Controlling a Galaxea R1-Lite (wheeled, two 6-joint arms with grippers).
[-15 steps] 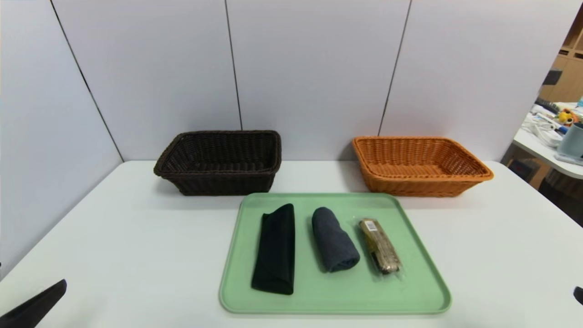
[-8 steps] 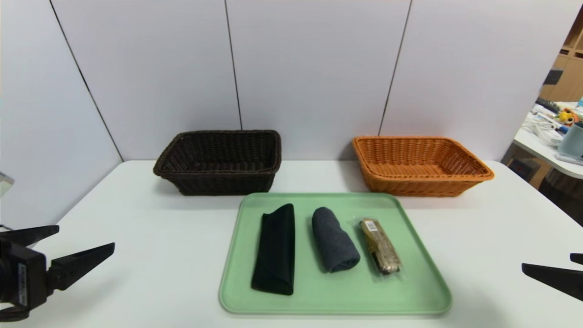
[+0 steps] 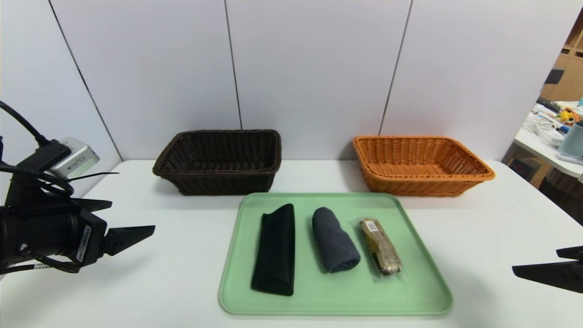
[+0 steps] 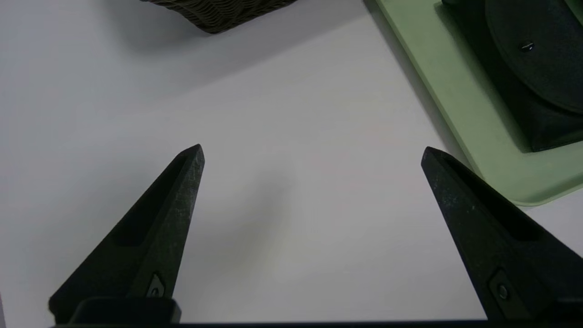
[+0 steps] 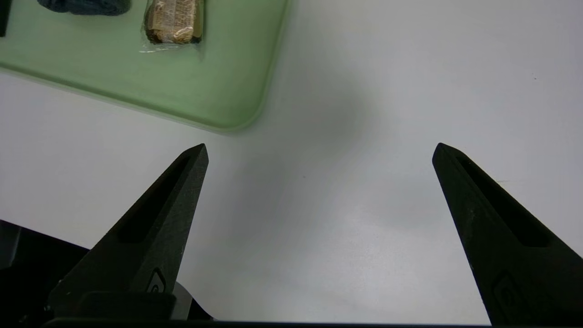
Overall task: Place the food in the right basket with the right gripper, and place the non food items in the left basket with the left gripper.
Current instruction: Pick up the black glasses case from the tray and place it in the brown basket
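- Left gripper hovers over bare table at 9 o'clock of the green tray. Jaws spread wide, nothing held; tips aim toward the tray.
- Right gripper sits low at 3 o'clock of the tray, near the table's right edge. Jaws also wide apart, empty.
- Three items lie side by side on the tray: black folded pouch on the left, grey rolled cloth in the middle, wrapped snack bar on the right.
- All long axes run roughly 12–6. Pouch leans slightly to 1 o'clock at its far end; roll and bar lean to 11.
- Key relation: pouch is the nearest item to the left gripper, lying at its 3 o'clock, well apart. Snack bar is nearest the right gripper, toward its 9 o'clock.
- My read: each approach comes in across the item's short side, which suits the grasp.
- Dark basket at 11 o'clock of the tray, orange basket at 1 o'clock. Nothing seen in either.
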